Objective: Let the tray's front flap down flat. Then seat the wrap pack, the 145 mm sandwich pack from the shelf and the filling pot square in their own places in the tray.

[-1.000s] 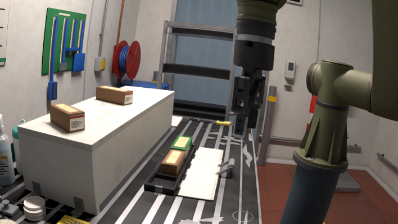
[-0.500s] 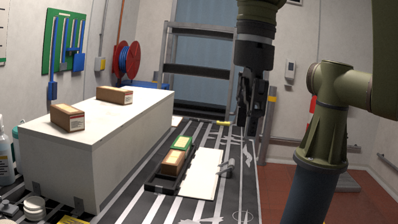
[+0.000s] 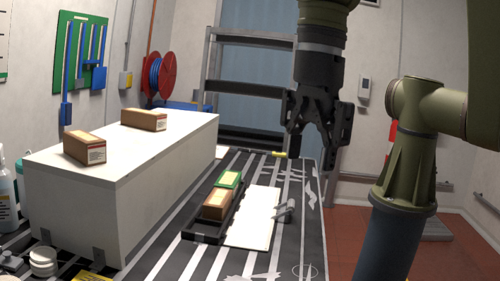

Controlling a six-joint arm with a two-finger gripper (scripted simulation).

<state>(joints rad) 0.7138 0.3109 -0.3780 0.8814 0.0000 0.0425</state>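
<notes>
The black tray [image 3: 215, 211] lies on the striped table beside the white shelf block, and its white front flap [image 3: 254, 217] lies flat on the table to its right. A green-topped pack [image 3: 228, 179] sits at the tray's far end and a brown pack [image 3: 217, 203] sits in the middle, while the near compartment holds nothing. Two brown packs [image 3: 144, 119] [image 3: 84, 147] rest on top of the shelf block. A small grey handle is fixed at the flap's right edge. My gripper [image 3: 312, 153] hangs open and empty high above the table's far end.
The white shelf block [image 3: 120, 176] fills the table's left side. My arm's olive base column [image 3: 406, 197] stands at the right, off the table edge. A metal rack [image 3: 247, 88] stands behind the table. A bottle [image 3: 7, 197] and white discs [image 3: 43, 260] sit at the near left.
</notes>
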